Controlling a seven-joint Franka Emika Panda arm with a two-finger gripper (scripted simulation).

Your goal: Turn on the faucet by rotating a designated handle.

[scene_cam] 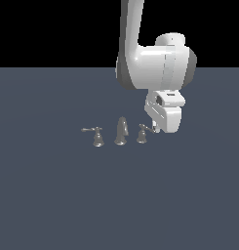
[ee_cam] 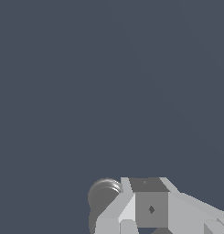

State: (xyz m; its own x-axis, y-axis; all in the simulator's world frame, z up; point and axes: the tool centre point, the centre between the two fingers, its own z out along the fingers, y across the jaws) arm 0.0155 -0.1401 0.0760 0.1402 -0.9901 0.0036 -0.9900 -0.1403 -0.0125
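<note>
The faucet is a small shiny grey three-piece set on the floor in the exterior view. Its tall curved spout stands in the middle. The handle is on the exterior view's right of the spout, and its thin lever points right. The twin handle on the left has its lever pointing left. My gripper hangs at the tip of the right handle's lever, touching it or nearly so. In the wrist view the fingers show no gap between them, and a round bell base lies just beside them.
The flat blue-grey floor runs all round the faucet set. The white arm rises above and behind the right handle. Nothing else stands on the floor.
</note>
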